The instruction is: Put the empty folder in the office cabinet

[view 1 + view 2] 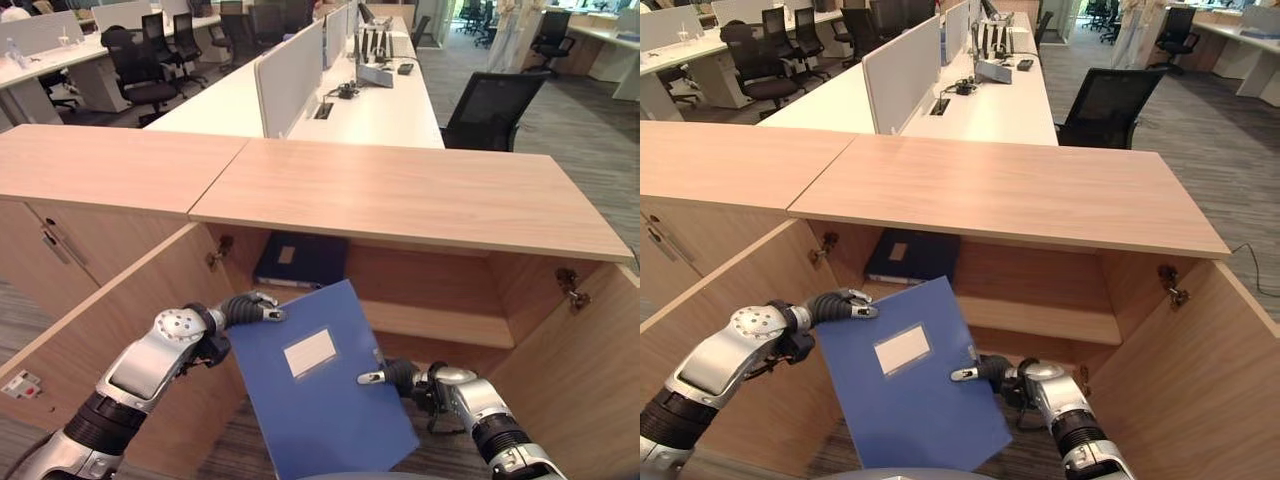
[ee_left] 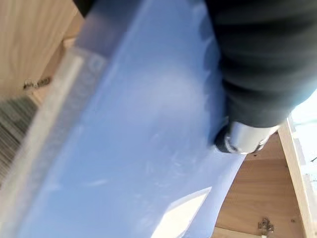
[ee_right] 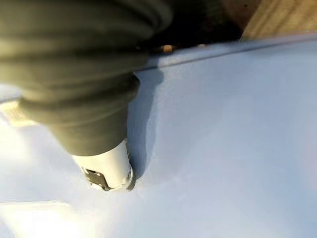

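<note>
Both hands, left hand (image 1: 248, 308) and right hand (image 1: 395, 376), pinch the flat blue plastic folder (image 1: 320, 385) by opposite edges, tilted before the open wooden cabinet (image 1: 430, 300).

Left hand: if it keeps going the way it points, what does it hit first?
Likely nothing new: the left hand already pinches the blue folder at its upper corner, pointing across it. Past that corner lies the open cabinet interior; depth unclear.

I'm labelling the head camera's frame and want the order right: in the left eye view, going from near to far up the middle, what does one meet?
Blue folder held by both hands → dark folder on the cabinet shelf → wooden cabinet top → white desk.
</note>
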Tool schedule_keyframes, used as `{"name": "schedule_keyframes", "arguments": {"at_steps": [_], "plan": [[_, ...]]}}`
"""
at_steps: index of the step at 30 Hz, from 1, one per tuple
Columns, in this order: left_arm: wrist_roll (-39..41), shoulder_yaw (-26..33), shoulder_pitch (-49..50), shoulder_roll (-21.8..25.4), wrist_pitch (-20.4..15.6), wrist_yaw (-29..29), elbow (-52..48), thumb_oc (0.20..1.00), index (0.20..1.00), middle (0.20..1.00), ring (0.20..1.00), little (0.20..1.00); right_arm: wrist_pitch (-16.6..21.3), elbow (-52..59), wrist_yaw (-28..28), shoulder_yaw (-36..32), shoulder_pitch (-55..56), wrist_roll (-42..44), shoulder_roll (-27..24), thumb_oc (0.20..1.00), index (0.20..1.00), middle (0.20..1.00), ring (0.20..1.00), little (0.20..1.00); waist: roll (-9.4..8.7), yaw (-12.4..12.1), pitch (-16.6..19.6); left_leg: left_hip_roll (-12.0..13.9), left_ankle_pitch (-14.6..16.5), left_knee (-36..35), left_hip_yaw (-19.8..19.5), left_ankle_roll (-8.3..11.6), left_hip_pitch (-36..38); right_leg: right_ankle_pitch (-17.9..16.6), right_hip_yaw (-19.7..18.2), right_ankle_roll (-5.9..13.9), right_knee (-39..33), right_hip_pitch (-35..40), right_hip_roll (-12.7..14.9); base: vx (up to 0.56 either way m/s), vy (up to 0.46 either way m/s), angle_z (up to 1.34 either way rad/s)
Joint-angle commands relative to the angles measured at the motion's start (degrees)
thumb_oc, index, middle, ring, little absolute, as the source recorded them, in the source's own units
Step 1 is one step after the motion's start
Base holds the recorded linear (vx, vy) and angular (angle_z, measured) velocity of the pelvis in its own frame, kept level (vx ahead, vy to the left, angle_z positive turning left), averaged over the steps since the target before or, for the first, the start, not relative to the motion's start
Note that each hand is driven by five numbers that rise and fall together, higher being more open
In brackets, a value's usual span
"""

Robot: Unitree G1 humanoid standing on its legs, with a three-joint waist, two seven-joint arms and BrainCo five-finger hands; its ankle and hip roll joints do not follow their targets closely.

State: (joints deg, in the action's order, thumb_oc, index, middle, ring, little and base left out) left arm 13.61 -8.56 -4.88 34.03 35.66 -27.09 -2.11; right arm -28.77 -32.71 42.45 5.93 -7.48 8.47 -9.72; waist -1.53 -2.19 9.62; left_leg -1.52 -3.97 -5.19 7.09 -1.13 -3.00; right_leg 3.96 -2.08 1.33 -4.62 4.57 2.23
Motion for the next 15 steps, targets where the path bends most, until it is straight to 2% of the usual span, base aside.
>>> {"name": "schedule_keyframes", "arguments": {"at_steps": [1, 3, 4, 6, 11, 15], "plan": [[14.87, 5.81, -2.89, -24.57, 3.19, -1.71, 11.96, 1.000, 1.000, 1.000, 1.000, 1.000, -4.10, -3.38, 12.36, -3.53, -0.45, 22.17, 27.29, 0.200, 0.200, 0.200, 0.200, 0.200, 0.89, -0.90, -1.50, 0.95, 8.99, 0.19, -2.87, 0.85, 5.66, -3.01, 1.58, -2.56, -0.38, -4.28, -2.05, 0.00, 0.000, 0.00], [14.34, 7.81, -2.77, -27.09, 3.28, -2.41, 15.85, 1.000, 1.000, 1.000, 1.000, 1.000, -4.08, -4.92, 12.37, -5.77, -1.07, 21.87, 27.42, 0.200, 0.200, 0.200, 0.200, 0.200, 1.13, -0.76, -1.11, 0.93, 8.85, 0.19, -2.85, 0.86, 5.48, -3.08, 1.50, -2.61, -0.38, -4.43, -2.05, -0.01, -0.009, 0.06], [14.56, 11.91, -1.22, -30.30, 3.92, -0.13, 23.95, 1.000, 1.000, 1.000, 1.000, 1.000, -4.10, -6.36, 10.98, -10.12, -1.26, 23.23, 28.36, 0.200, 0.200, 0.200, 0.200, 0.200, 1.10, -0.33, -0.95, 0.99, 8.77, 0.19, -2.72, 0.85, 5.41, -3.18, 1.43, -2.66, -0.38, -4.57, -2.14, -0.01, -0.013, 0.06], [14.85, 13.85, -1.13, -31.22, 3.75, 1.19, 27.64, 1.000, 1.000, 1.000, 1.000, 1.000, -3.99, -7.14, 10.40, -11.88, -1.54, 24.06, 28.64, 0.200, 0.200, 0.200, 0.200, 0.200, 1.11, -0.18, -0.76, 1.03, 8.72, 0.19, -2.67, 0.88, 5.39, -3.24, 1.38, -2.69, -0.38, -4.60, -2.17, -0.01, -0.008, 0.02], [17.14, 22.82, -1.70, -33.65, 0.94, 9.38, 43.63, 1.000, 1.000, 1.000, 1.000, 1.000, -3.48, -9.16, 8.98, -19.41, -3.79, 27.31, 29.44, 0.200, 0.200, 0.200, 0.200, 0.200, 1.20, 0.48, -0.46, 1.17, 8.55, 0.19, -2.55, 1.03, 5.07, -3.46, 1.12, -2.82, -0.38, -4.94, -2.30, 0.00, -0.006, -0.03], [18.23, 26.05, -1.33, -34.04, -1.52, 14.71, 49.46, 1.000, 1.000, 1.000, 1.000, 1.000, -3.23, -8.98, 8.92, -21.61, -4.33, 27.20, 29.47, 0.200, 0.200, 0.200, 0.200, 0.200, 1.19, 0.81, -0.63, 1.22, 8.45, 0.19, -2.61, 1.19, 4.95, -3.50, 1.03, -2.94, -0.38, -5.10, -2.44, 0.00, -0.010, -0.06]]}}
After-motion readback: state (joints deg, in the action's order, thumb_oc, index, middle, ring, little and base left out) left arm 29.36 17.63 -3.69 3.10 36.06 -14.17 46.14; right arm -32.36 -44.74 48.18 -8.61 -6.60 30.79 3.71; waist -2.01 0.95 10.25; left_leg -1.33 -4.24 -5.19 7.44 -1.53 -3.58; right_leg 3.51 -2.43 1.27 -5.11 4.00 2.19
